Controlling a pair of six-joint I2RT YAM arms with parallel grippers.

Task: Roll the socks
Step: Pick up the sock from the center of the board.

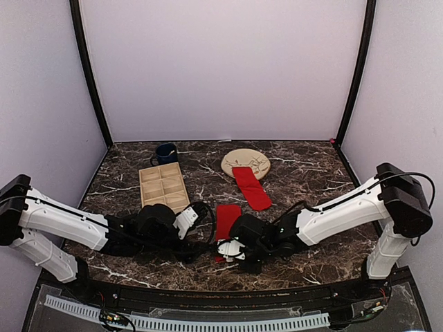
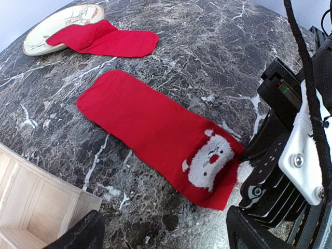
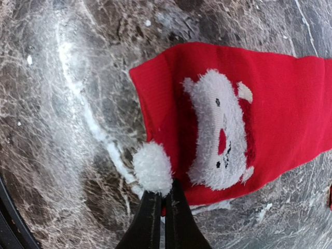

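Note:
Two red socks are on the dark marble table. The near sock (image 1: 228,217) (image 2: 150,122) (image 3: 280,104) lies flat, its Santa-face cuff and white pompom (image 3: 152,167) toward the arms. My right gripper (image 3: 162,191) (image 1: 225,252) is shut on the cuff's edge beside the pompom. My left gripper (image 2: 165,236) is open over bare table just short of that cuff, with nothing between its fingers. The far sock (image 1: 252,189) (image 2: 111,41) lies with one end on the beige plate (image 1: 243,158) (image 2: 52,26).
A wooden compartment tray (image 1: 163,187) (image 2: 31,207) sits at the left, close to my left gripper. A dark blue mug (image 1: 166,153) stands behind it. Both arms crowd the near sock's cuff end, and the right gripper's body (image 2: 282,166) is beside the left one.

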